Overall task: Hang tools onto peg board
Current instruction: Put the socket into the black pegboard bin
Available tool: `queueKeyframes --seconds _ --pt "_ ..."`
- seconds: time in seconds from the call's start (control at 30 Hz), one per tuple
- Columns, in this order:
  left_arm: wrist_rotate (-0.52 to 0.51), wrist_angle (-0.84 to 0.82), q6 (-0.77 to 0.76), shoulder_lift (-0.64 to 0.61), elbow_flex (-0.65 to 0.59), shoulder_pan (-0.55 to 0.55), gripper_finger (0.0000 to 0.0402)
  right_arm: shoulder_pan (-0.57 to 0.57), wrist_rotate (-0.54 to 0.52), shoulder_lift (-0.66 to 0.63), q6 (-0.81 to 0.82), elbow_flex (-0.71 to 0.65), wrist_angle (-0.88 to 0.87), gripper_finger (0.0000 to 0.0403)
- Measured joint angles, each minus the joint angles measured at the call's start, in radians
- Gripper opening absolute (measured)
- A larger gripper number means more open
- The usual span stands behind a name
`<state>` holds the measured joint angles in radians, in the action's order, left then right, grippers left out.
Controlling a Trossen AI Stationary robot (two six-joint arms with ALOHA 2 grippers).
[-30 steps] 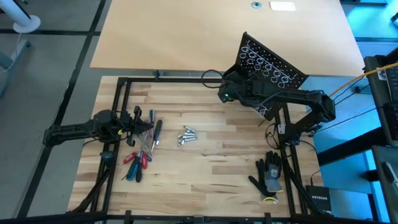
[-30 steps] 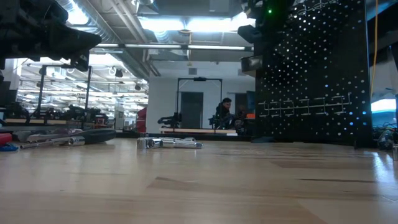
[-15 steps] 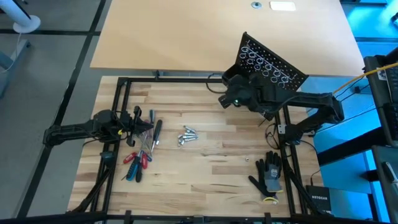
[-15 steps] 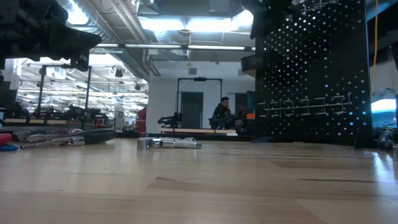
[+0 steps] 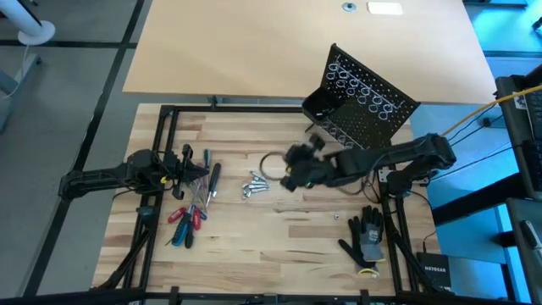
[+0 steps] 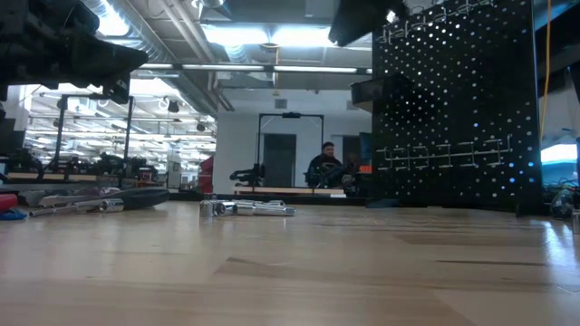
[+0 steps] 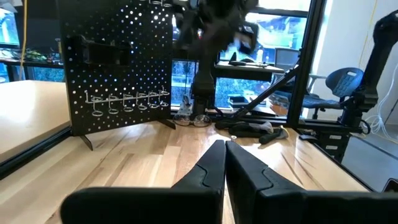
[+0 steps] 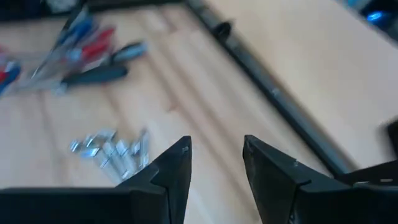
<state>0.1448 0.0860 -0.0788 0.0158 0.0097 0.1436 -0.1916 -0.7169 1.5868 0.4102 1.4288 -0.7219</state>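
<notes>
Looks like the reach-and-pick step to me, nothing's on the board yet. Starting nearest, the work glove (image 5: 366,237) lies at about 4 o'clock on the counter (image 5: 279,246), not part of the job. Left tool (image 5: 191,163) sits at 9 o'clock, fingers pinched fully together on nothing, right above the pile of screwdrivers (image 5: 191,205) with red, blue and black handles. Right tool (image 5: 290,175) hovers near the middle, jaws roughly half open and empty, and its wrist view shows the silver bits (image 8: 112,153) just ahead of its fingers. Farther back at 1 o'clock stands the peg board (image 5: 364,97), its wire rings all bare. My guess for the next move: drop down over one bit or screwdriver, square up, close, then carry it to a ring.
</notes>
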Motion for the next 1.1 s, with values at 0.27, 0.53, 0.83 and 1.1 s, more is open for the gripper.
queueKeyframes --seconds 0.27,0.53,0.83,1.1 --pt "0.000 0.002 0.000 0.000 0.000 0.000 0.0001 -0.005 0.206 0.191 -0.114 0.000 0.137 0.0147" --pt "0.000 0.003 0.007 0.000 0.000 0.000 0.0001 -0.005 0.453 0.370 -0.305 0.000 0.481 0.0147" --pt "0.000 0.000 0.007 0.000 0.000 0.000 0.0001 0.013 0.477 0.511 -0.310 0.000 0.681 0.0147" --pt "0.000 0.000 0.007 0.000 0.000 0.000 0.0001 0.051 0.510 0.552 -0.286 0.000 0.751 0.0147"
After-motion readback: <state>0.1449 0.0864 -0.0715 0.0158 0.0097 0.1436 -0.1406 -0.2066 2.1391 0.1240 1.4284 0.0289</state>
